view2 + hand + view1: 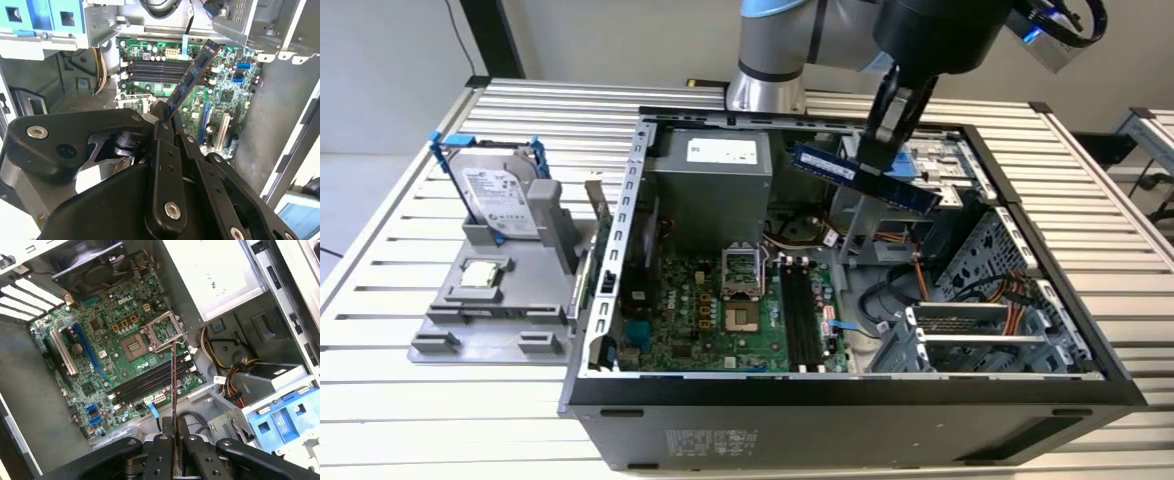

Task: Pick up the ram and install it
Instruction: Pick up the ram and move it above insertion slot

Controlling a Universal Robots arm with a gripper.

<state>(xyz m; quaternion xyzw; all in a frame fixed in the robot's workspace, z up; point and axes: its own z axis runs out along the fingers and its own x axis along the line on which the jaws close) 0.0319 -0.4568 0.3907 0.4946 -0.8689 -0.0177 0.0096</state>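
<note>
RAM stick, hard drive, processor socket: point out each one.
RAM stick (825,162): exterior view, on the blue part toward that view's left end.
Hard drive (498,187): exterior view, on its silver labelled face.
Processor socket (134,346): first wrist view, on the open square centre.

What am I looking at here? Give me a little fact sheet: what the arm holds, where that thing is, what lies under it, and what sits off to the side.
Held: the ram, clamped in the gripper
Ram position: in the air, tilted, above the open computer case
Below: the green motherboard with its long black memory slots
Task state: ram picked up, not yet seated in a slot
Off to the side: a grey stand at the exterior view's left, carrying the hard drive and the processor chip
</note>
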